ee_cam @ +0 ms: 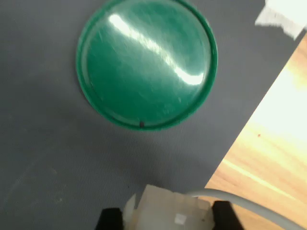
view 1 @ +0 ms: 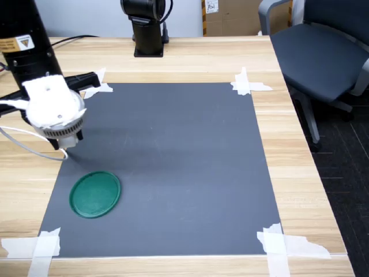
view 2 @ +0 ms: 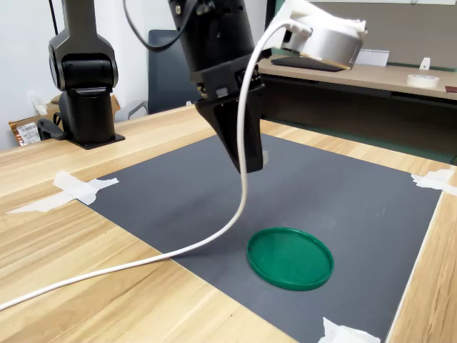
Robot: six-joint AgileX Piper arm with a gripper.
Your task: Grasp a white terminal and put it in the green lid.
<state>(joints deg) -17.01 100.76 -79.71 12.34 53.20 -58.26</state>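
The green lid (view 1: 95, 194) lies flat and empty on the grey mat (view 1: 184, 167), near the mat's front corner on the first exterior view's left. The wrist view looks down on the green lid (ee_cam: 146, 62), and it also shows in the second exterior view (view 2: 290, 257). My gripper (ee_cam: 168, 218) hangs above the mat just behind the lid, shut on the white terminal (ee_cam: 163, 206), a small blocky piece between the two dark fingers (ee_cam: 110, 219). In the first exterior view the wrist camera housing hides the gripper (view 1: 69, 139). In the second exterior view the gripper (view 2: 248, 156) points down.
A white cable (view 2: 214, 236) trails from the wrist across the mat's edge onto the wooden table (view 1: 300, 173). White tape strips (view 1: 248, 83) hold the mat's corners. A second black arm base (view 1: 149, 29) stands at the back. An office chair (view 1: 323, 52) sits beside the table.
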